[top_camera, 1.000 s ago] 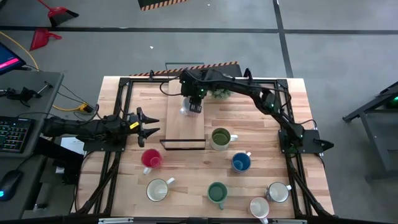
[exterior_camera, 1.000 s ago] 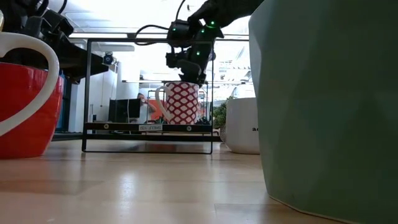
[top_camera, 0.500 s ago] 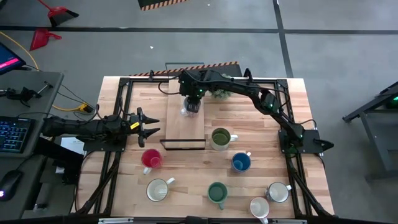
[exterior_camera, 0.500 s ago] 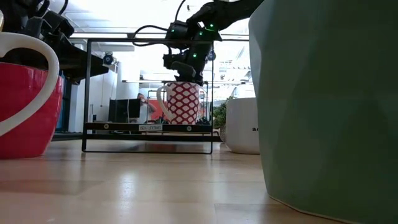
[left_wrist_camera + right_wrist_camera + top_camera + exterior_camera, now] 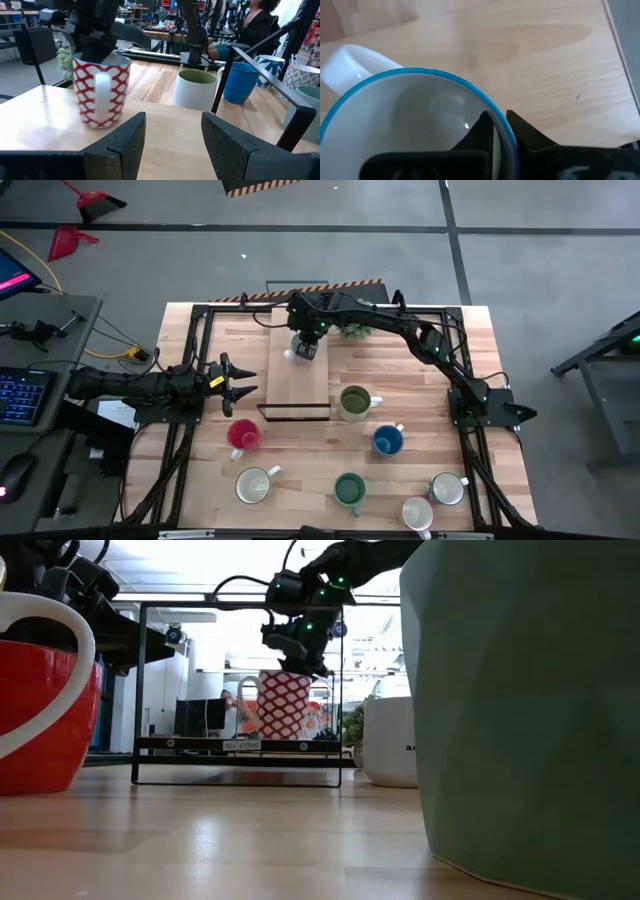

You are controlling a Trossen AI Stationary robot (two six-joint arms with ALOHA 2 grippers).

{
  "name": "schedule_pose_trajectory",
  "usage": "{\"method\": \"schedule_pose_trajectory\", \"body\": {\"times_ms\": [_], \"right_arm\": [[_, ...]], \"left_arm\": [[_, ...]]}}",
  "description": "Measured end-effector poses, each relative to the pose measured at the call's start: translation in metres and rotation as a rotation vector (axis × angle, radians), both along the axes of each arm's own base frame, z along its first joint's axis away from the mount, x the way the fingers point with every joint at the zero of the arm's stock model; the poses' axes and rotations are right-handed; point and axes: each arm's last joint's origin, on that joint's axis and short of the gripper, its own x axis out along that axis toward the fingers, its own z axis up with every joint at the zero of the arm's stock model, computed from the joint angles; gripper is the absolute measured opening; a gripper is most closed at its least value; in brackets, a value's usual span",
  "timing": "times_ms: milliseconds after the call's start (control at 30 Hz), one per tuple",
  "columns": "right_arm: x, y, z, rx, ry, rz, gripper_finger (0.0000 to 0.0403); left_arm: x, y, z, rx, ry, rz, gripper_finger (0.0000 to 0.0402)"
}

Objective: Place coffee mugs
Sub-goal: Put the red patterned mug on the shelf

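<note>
A white mug with a red pattern (image 5: 101, 90) stands on a light wooden board (image 5: 298, 385) inside a black frame at the table's far middle. My right gripper (image 5: 495, 131) comes down on it from above and is shut on its rim. At the table's left side my left gripper (image 5: 172, 134) waits, level and open, pointing at the board. Other mugs stand on the table's near half: olive green (image 5: 354, 402), blue (image 5: 388, 441), red (image 5: 243, 435), teal (image 5: 349, 489) and three white ones (image 5: 253, 485) (image 5: 447, 489) (image 5: 417, 513). My right gripper has the patterned mug by its blue-edged rim (image 5: 501, 125), on the side opposite the handle (image 5: 355, 62). One finger (image 5: 479, 131) is inside the mug and the other outside. The fingers slant down from above. The mug's base seems to rest on the board.
A small green plant (image 5: 352, 330) stands just past the board at the far edge. The black frame's bars (image 5: 140, 690) rise around the board. Black rails run along the table's left and right sides. Bare wood lies between the board and the near mugs.
My right gripper has shut on the patterned mug's rim and rolled a little at the wrist. The mug has shifted slightly on the board, and its handle still sticks out to the side in the low view.
</note>
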Motion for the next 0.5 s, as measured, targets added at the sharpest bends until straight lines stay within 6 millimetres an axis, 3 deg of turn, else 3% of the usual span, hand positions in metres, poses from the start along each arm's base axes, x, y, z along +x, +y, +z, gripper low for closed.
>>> {"method": "schedule_pose_trajectory", "body": {"times_ms": [500], "right_arm": [[0.0103,-0.0049,0.0089,0.004,-0.144,-0.137,0.0001]], "left_arm": [[0.0,0.0,0.0001,0.0,-0.001,0.0,0.0184]]}}
